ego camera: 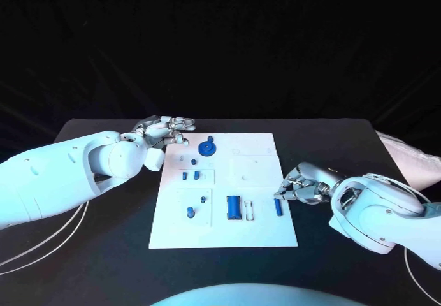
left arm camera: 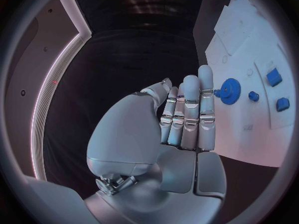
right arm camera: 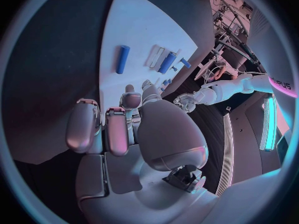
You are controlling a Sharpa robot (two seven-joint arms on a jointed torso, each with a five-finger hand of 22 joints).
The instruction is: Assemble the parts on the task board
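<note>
We ready both hands at the task board's edges, with no part held yet.

The blue gear (ego camera: pixel 208 148) stands on the white task board (ego camera: pixel 257 236) just beyond our left hand (ego camera: pixel 168 129), whose fingers are straight, apart and empty. The loose blue bar (ego camera: pixel 278 206) lies just inside our right hand (ego camera: pixel 301 183), whose fingers curl over nothing. We judge the next pick should start here: we come down squarely over the bar, pinch its long sides, and lift without nudging the rectangular block (ego camera: pixel 233 207) beside it.
</note>
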